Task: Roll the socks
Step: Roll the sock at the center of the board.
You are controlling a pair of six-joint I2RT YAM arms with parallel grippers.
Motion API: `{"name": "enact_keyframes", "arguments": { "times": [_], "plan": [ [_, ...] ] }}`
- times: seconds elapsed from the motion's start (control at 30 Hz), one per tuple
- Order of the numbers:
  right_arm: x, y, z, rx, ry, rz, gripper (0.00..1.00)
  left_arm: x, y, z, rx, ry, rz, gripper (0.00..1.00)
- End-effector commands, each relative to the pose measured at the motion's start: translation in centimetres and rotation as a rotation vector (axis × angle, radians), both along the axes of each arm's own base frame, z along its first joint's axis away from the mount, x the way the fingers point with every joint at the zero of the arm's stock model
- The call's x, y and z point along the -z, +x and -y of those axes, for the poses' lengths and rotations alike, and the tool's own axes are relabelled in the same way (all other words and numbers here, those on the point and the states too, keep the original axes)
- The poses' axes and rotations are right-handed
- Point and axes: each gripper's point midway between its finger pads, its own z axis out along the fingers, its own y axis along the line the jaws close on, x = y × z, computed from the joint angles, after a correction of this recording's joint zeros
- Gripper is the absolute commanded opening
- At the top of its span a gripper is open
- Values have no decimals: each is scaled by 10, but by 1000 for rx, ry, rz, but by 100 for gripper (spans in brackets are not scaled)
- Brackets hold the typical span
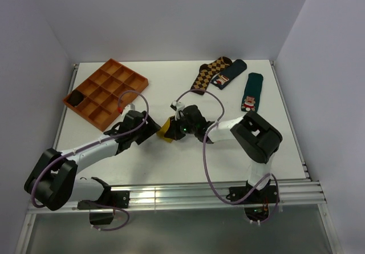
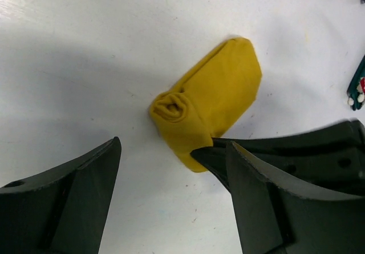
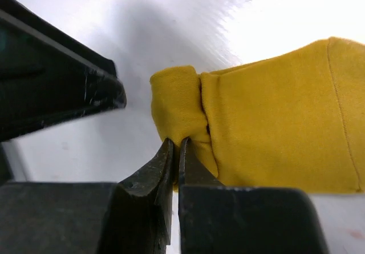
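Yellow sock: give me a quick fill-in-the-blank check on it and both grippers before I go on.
The right gripper is ____ on the yellow sock, at its edge near the rolled end.
The left gripper stands ____ beside that sock.
The orange tray lies on the ____ arm's side of the table.
Missing words: shut; open; left.

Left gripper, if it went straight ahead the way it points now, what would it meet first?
Probably the rolled yellow sock, just ahead of the left gripper's open fingers; the right gripper pinches its edge.
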Motion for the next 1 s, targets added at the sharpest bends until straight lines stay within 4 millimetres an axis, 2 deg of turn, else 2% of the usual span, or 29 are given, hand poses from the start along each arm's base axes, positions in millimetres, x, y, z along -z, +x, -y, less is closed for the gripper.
{"name": "enact_keyframes", "arguments": {
  "times": [0.0, 0.07, 0.23, 0.53, 0.97],
  "plan": [
    [56, -53, 21, -53, -32, -402, 0, -6, 5, 4, -6, -47, 47, 79],
    [57, -48, 27, -24, 16, -470, 0, -3, 2, 6, -2, -68, 41, 78],
    [67, -41, 37, 22, -6, -542, 0, 9, -1, 9, 11, -79, 22, 76],
    [72, -34, 38, 55, -19, -619, 0, 26, 1, 18, 28, -95, -21, 73],
    [84, -37, 46, 65, -35, -661, 0, 45, 3, 5, -53, -55, -48, 63]
  ]
}}
